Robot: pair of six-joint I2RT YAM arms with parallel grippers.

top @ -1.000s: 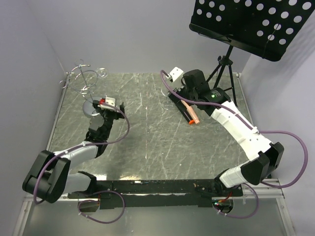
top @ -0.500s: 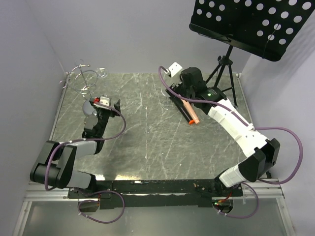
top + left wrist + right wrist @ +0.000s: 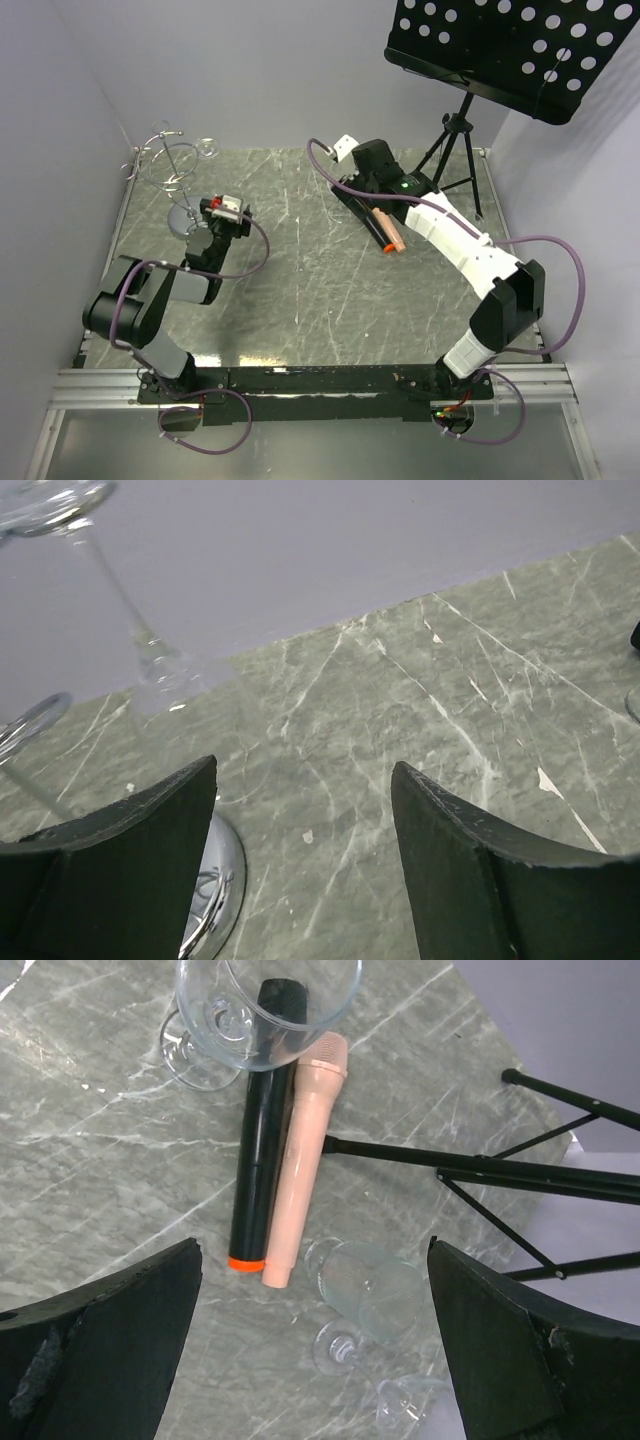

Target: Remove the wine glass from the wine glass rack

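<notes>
A: Left arm has swung in toward the wine glass rack (image 3: pixel 172 166)?
B: Yes. The wine glass (image 3: pixel 150 656) hangs foot-up on it. The left gripper (image 3: pixel 303 780) gapes wide, empty, just beside the rack.
A: Right gripper (image 3: pixel 313 1260)?
B: Wide open, empty, above two microphones (image 3: pixel 302 1160).

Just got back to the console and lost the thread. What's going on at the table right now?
The left gripper is open and empty. It sits raised beside the wine glass rack, facing the wine glass hanging on it. Nothing is grasped yet. The right gripper, also open and empty, hovers at the far right over a black microphone and a peach microphone lying side by side, with a loose glass next to them.
</notes>
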